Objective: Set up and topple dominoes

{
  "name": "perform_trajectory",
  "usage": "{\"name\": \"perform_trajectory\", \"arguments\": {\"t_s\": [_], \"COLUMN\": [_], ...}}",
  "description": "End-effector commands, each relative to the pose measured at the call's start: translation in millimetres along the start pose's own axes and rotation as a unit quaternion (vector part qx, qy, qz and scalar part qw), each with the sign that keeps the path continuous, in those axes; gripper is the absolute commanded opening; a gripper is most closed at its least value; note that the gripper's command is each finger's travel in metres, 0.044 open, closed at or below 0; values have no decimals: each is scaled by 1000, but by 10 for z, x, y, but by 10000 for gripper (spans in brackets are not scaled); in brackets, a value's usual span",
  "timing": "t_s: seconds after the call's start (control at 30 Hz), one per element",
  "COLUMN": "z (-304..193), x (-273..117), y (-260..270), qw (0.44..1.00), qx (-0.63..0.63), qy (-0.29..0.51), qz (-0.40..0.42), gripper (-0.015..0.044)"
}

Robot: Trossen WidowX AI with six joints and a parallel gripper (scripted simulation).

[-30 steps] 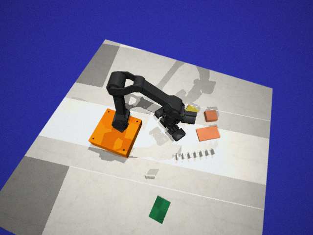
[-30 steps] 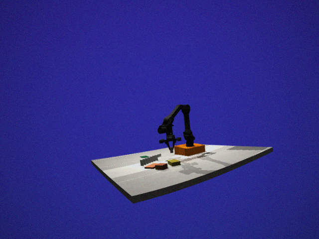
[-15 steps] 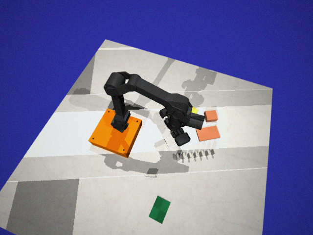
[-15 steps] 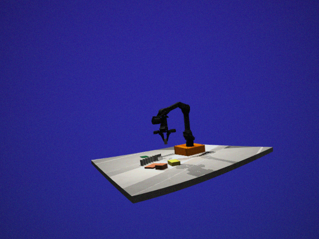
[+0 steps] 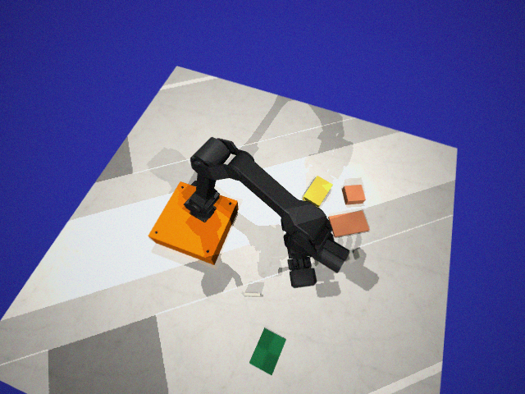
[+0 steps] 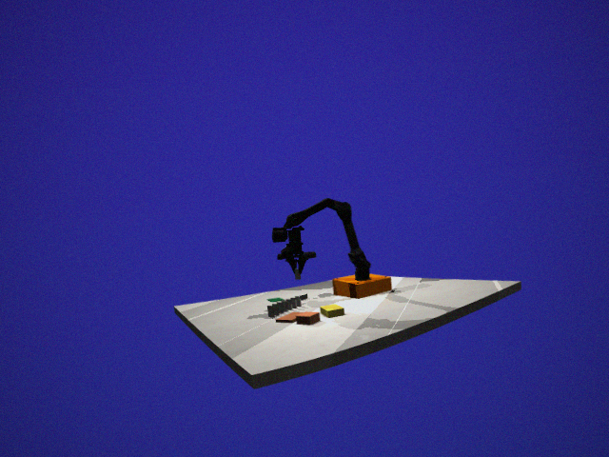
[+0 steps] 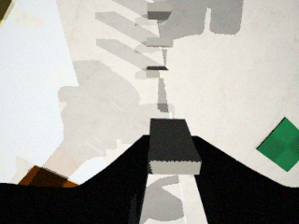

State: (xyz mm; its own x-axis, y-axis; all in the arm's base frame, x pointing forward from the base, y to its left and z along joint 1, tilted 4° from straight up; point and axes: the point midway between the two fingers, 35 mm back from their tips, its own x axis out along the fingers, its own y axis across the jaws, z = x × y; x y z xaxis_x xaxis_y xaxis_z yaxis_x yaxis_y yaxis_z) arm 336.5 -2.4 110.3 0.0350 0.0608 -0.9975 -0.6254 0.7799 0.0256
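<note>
Above the table (image 5: 381, 296) (image 6: 275, 354) (image 7: 224, 70), beside the near end of the standing row (image 5: 356, 253) (image 6: 270, 310) (image 7: 159, 42), a domino (image 6: 297, 276) (image 7: 168, 145) is held clamped between the fingers of the gripper (image 5: 300, 264) (image 6: 297, 275) (image 7: 170, 142). In the wrist view the row runs up the picture ahead of it, nearly in line, and its broad face appears roughly parallel to theirs. Its long axis looks close to upright; a dark face and a pale end are shown.
</note>
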Motion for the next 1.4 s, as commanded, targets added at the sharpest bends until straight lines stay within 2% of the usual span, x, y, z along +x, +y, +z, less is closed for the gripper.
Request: {"name": "perform_trajectory", "arguments": {"t_s": [0.0, 0.53, 0.97, 1.37], "z": [-15, -77, -85, -85], "x": [257, 1156, 1191, 1191], "y": [7, 63, 70, 70], "qw": [1000, 1000, 1000, 1000], "qx": [4, 4, 4, 4], "qy": [9, 10, 10, 10], "qz": [9, 9, 9, 9], "gripper": [107, 107, 107, 422]}}
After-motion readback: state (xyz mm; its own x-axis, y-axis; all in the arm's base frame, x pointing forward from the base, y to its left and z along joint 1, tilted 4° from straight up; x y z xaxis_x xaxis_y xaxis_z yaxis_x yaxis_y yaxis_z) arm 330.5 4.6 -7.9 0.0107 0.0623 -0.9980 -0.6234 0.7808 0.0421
